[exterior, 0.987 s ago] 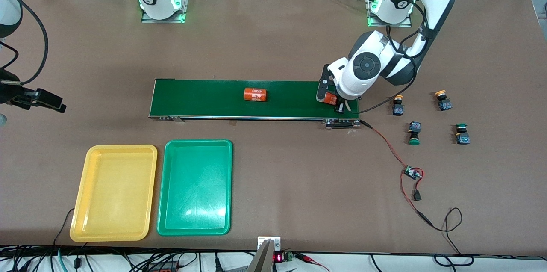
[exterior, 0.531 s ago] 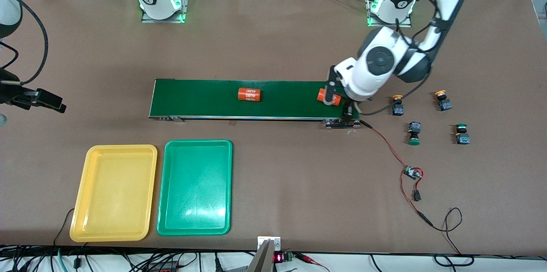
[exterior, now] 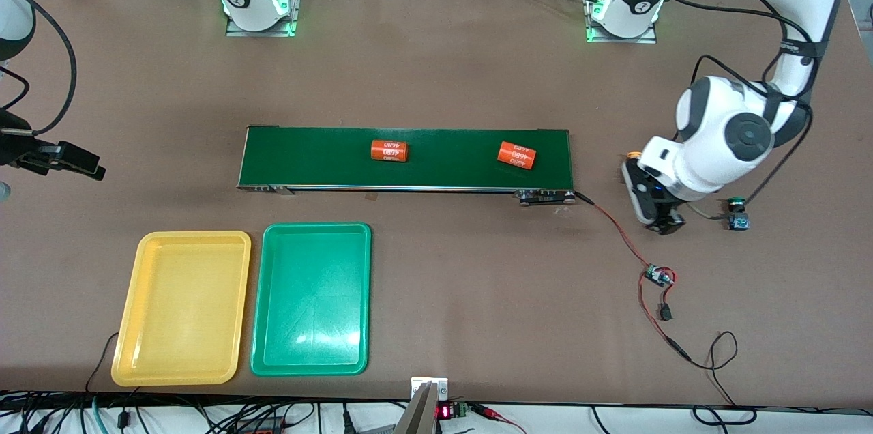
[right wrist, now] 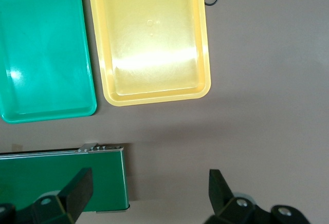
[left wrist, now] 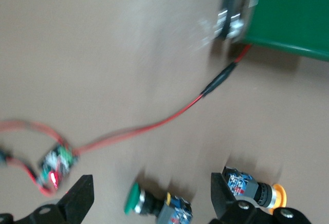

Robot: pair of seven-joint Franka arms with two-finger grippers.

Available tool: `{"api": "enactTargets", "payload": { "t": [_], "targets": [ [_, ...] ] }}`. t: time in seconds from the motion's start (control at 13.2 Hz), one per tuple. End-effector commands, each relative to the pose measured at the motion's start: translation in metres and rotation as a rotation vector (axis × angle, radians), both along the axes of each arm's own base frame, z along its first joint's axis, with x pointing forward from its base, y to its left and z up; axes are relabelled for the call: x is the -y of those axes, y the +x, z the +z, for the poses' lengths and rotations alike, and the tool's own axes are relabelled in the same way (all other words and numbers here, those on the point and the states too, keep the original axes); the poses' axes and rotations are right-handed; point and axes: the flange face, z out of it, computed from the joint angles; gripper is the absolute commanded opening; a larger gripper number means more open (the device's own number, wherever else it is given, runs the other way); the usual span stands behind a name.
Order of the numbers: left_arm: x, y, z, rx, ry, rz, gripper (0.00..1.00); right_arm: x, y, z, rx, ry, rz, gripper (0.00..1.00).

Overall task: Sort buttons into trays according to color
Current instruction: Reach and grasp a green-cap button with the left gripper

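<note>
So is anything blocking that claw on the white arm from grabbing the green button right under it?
Nothing visible does. The left gripper hangs open over the green button, which lies on its side on bare table between the fingers.

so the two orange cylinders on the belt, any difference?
The cylinder nearer the left arm's end lies skewed across the conveyor belt; the mid-belt cylinder lies nearly square with it. Both are orange with white print, on their sides, neither held.
</note>
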Motion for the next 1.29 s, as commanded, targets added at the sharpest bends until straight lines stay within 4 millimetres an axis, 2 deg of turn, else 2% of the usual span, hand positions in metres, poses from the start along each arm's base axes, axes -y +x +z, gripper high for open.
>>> {"api": "enactTargets", "payload": {
  "t": [0.0,0.15,0.23,0.46,0.76,1.06,1.21],
  "targets": [
    [-0.021,0.004,0.001,0.004,-0.003,0.291,1.00,0.002,0.002,0.002,0.006,0.012,0.009,1.00],
    [-0.056,0.021,-0.005,0.019,0.016,0.534,1.00,0.002,0.001,0.003,0.008,0.012,0.009,1.00],
    [-0.072,0.026,-0.020,0.008,0.028,0.622,1.00,0.001,0.002,0.003,0.008,0.012,0.010,1.00],
    [-0.099,0.022,-0.042,-0.026,0.045,0.876,1.00,0.001,0.002,0.002,0.006,0.013,0.010,1.00],
    [-0.104,0.016,-0.072,-0.078,0.057,0.967,1.00,0.002,0.001,0.004,0.008,0.013,0.009,1.00],
    [-0.098,0.009,-0.074,-0.137,0.076,0.944,1.00,0.006,0.001,0.003,0.006,0.011,0.003,1.00],
    [-0.086,0.006,-0.075,-0.173,0.083,0.922,1.00,0.007,0.001,0.003,0.006,0.011,0.001,1.00]
  ]
}}
